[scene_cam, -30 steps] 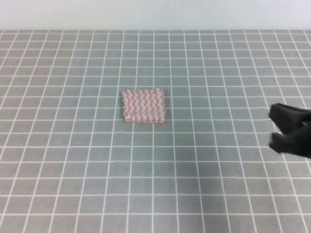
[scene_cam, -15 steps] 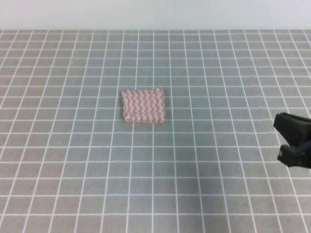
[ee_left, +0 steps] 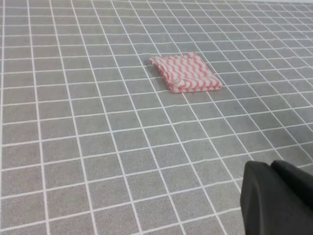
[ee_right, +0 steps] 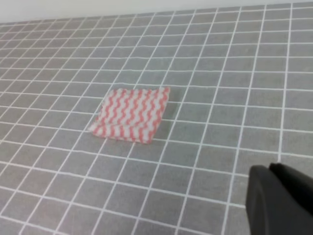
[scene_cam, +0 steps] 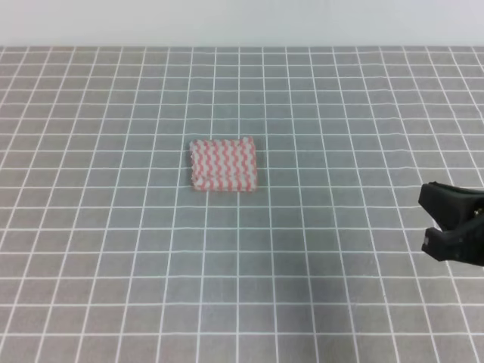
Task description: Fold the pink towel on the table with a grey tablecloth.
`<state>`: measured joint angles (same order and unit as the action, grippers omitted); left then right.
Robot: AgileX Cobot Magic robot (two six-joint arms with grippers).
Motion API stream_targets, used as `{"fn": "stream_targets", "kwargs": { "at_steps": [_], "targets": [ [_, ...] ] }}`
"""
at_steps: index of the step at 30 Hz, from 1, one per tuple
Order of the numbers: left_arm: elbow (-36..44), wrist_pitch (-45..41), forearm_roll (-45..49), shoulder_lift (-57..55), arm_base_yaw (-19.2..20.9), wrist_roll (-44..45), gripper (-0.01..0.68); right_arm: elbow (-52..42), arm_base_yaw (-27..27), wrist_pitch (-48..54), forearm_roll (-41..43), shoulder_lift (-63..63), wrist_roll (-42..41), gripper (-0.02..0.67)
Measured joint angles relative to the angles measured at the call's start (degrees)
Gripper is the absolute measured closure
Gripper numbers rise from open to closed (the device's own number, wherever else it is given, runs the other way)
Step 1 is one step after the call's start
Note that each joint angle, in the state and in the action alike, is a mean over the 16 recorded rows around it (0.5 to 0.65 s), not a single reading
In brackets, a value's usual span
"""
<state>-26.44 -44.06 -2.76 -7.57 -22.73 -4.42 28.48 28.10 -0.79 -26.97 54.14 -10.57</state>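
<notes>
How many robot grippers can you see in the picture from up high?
1. The right gripper sits at the right edge of the grey table, well away from the pink towel. The left gripper is outside that view; only its wrist camera catches it.

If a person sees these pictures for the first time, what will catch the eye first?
First, the pink towel: a small bundle with wavy stripes, lying alone near the middle of the table with a grey tablecloth. Next, the right gripper, dark and closed, at the right edge, well apart from the towel.
</notes>
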Motion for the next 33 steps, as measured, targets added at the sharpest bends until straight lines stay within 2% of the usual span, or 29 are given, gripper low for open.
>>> {"fn": "stream_targets", "kwargs": {
  "at_steps": [13,26,33],
  "targets": [
    [0.0,-0.1,0.0,0.1,0.0,0.2,0.673,0.0,0.0,7.3,1.0,-4.8,0.0,0.665],
    [0.0,-0.2,0.1,0.1,0.0,0.2,0.673,0.0,-0.8,15.5,12.6,-14.4,0.1,0.665],
    [0.0,-0.4,0.1,0.3,0.0,0.2,0.673,0.0,-5.0,20.5,17.5,-20.9,0.1,0.666]
  ]
}}
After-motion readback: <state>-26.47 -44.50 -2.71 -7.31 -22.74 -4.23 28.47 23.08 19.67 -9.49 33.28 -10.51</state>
